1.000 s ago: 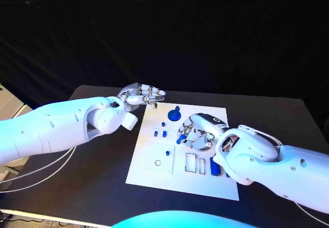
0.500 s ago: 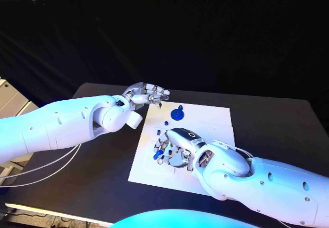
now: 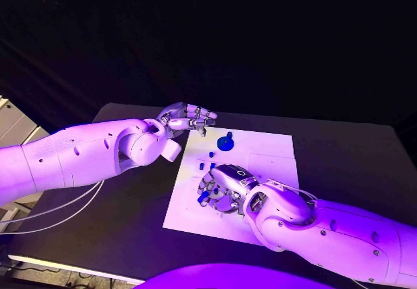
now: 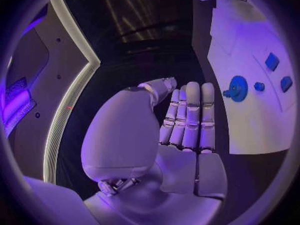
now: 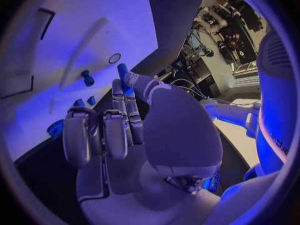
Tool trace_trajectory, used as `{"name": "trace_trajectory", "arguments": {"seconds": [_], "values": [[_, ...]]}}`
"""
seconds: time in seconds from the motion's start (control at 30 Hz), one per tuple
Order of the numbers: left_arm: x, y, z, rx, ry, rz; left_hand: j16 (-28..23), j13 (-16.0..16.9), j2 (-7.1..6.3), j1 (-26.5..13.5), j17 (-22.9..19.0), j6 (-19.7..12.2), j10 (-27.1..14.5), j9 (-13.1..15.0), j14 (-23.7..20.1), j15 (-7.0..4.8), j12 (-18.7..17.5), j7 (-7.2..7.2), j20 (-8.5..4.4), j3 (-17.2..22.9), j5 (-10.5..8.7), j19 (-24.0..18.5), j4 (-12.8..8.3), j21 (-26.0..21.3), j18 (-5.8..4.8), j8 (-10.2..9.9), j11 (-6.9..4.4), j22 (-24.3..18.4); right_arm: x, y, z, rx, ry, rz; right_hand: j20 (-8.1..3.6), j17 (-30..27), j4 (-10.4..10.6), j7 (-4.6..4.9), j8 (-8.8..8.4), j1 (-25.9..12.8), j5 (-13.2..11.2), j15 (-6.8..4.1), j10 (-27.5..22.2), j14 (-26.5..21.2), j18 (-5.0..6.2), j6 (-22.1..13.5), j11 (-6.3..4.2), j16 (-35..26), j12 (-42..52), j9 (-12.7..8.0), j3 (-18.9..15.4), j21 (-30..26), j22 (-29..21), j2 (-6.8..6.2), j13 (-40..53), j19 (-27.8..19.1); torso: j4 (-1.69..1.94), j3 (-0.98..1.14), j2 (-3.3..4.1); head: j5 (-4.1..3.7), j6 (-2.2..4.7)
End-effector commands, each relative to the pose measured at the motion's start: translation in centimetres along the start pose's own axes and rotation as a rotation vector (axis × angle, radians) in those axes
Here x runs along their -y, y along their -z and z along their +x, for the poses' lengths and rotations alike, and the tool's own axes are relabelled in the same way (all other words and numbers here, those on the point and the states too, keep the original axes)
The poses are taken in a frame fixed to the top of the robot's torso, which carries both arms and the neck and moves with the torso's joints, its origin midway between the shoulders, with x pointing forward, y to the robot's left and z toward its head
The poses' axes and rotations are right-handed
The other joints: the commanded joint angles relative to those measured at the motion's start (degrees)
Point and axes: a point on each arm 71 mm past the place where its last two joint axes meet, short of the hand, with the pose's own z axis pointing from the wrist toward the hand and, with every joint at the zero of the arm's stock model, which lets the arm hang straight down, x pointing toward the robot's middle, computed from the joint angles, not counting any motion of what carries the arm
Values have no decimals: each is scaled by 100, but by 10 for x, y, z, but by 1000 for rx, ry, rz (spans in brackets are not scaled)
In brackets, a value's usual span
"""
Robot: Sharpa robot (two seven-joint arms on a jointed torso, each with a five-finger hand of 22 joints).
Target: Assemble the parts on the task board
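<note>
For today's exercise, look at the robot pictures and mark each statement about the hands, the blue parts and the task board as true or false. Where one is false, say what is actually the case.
1. The right hand holds a small blue part between its fingertips. True.
2. The left hand is pressing down on the middle of the task board. False: it hovers at the board's far left corner, touching nothing.
3. A round blue part with a knob sits on the far end of the board. True.
4. The left hand holds a blue part. False: its palm and fingers are bare in the left wrist view.
5. The right hand is off the board, over the black table. False: it is over the board's near half.
</note>
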Motion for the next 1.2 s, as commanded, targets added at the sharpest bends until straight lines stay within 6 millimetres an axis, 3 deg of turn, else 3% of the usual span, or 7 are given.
{"name": "trace_trajectory", "arguments": {"seconds": [0.03, 1.2], "values": [[1, 0, 3, -18, 12, 10, -12, -7, 1, -46, -5, -26, -56, -5, -28, 15, 20, -6, 6, -20, 23, 44, -9, -30, 82, 24, -1, -6, 0, 0, 3, -24, 79, 5, -26, 3, -21, 16, 99, 0, 25, -50, 350, 288, -56, 20, -301, -6, -7, 306, 8, 6, 1244, 34, -6, 405, -2, 3, -1, 5, -9], [1, 0, 2, -21, 13, 5, -11, -13, 8, -48, -11, -30, -65, -8, -30, 15, 39, -7, 6, -25, 24, 51, -6, -43, 82, 34, -1, -15, 0, -1, 7, -57, 109, 39, -23, -16, -42, 23, 106, -32, 23, -44, 343, 283, -55, 2, -291, -16, -36, 334, 6, -2, 1245, 19, 11, 402, 1, -4, -4, -5, -35]]}}
